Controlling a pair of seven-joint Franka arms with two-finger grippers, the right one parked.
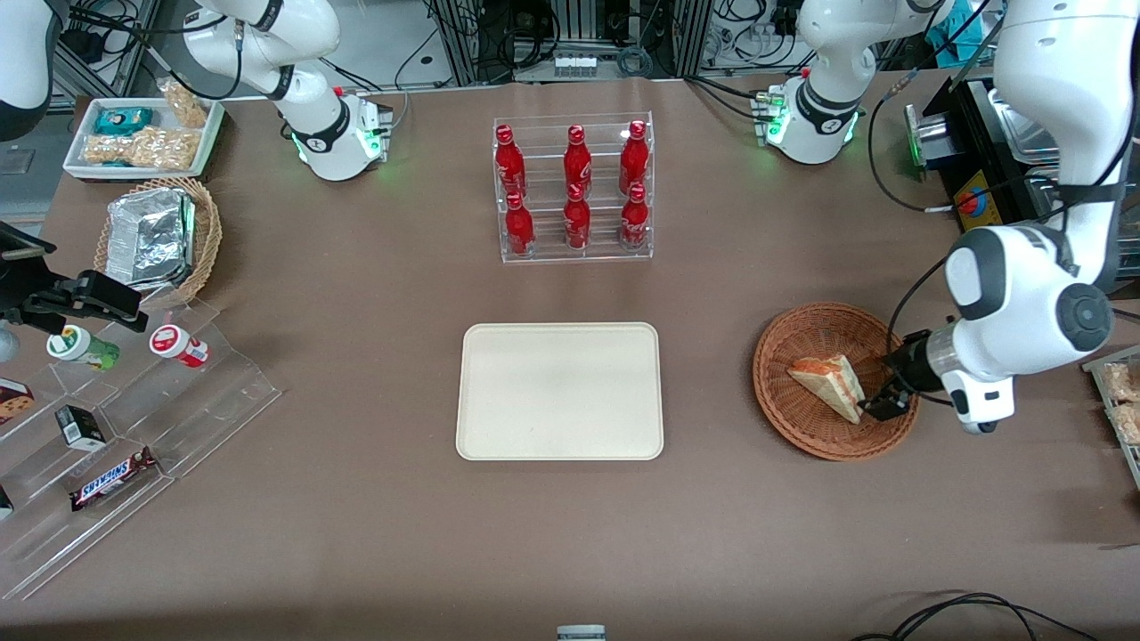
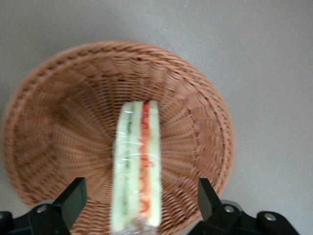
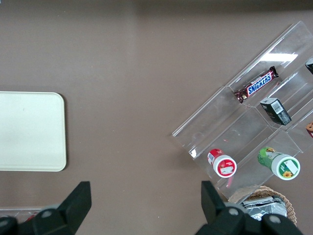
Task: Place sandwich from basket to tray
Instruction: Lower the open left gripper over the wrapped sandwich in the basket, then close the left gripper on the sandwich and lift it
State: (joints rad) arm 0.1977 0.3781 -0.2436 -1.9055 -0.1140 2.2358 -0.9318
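Observation:
The sandwich (image 1: 830, 383), a pale bread wedge with orange-red and green filling, lies in the round reddish-brown wicker basket (image 1: 777, 358) toward the working arm's end of the table. My gripper (image 1: 882, 402) is well above the basket's rim, at the sandwich's end farthest from the tray. In the left wrist view the gripper (image 2: 140, 196) is open, its black fingers (image 2: 73, 196) standing wide on either side of the sandwich (image 2: 138, 166) and clear of it, with the basket (image 2: 58, 112) underneath. The cream tray (image 1: 559, 392) lies flat at the table's middle and holds nothing.
An acrylic rack of red bottles (image 1: 574, 187) stands farther from the front camera than the tray. Toward the parked arm's end are a stepped acrylic stand with snacks (image 1: 134, 427), a tan basket of foil packs (image 1: 160, 236) and a white snack tray (image 1: 142, 133).

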